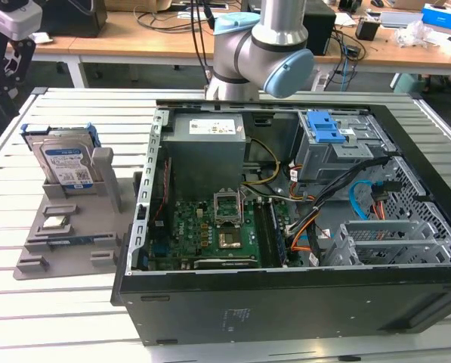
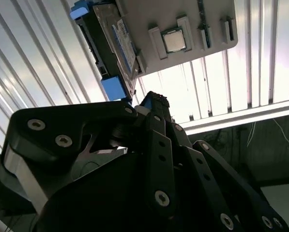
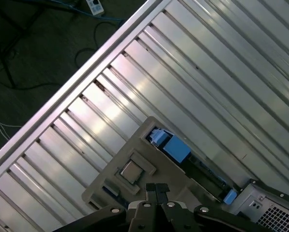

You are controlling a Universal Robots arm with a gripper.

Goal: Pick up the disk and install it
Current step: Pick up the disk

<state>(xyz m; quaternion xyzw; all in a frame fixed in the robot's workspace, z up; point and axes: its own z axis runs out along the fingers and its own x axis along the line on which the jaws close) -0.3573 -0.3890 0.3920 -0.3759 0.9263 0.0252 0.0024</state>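
The jaws sit together with nothing clamped between them, as both wrist views show at the black gripper (image 3: 156, 187) (image 2: 153, 99). The disk (image 1: 66, 163) stands upright on its edge in a slot of a grey holder (image 1: 74, 231), its white-and-blue label facing the exterior camera and its blue bracket framing it. The holder lies on the slatted metal table (image 1: 74, 310), just beside the open computer case (image 1: 285, 306), on the exterior view's left of it. In both wrist views the disk (image 2: 119, 41) (image 3: 176, 149) sits apart from the fingertips, untouched in its slot. A small square silver chip (image 1: 55, 221) (image 2: 174, 41) (image 3: 130, 171) rests in a shallow recess of the same holder, near the disk. Inside the case, a green motherboard (image 1: 210, 234) lies flat, and a blue latch plate (image 1: 325, 127) sits on a grey cage towards the exterior view's right. The robot arm (image 1: 263, 45) rises behind the case.
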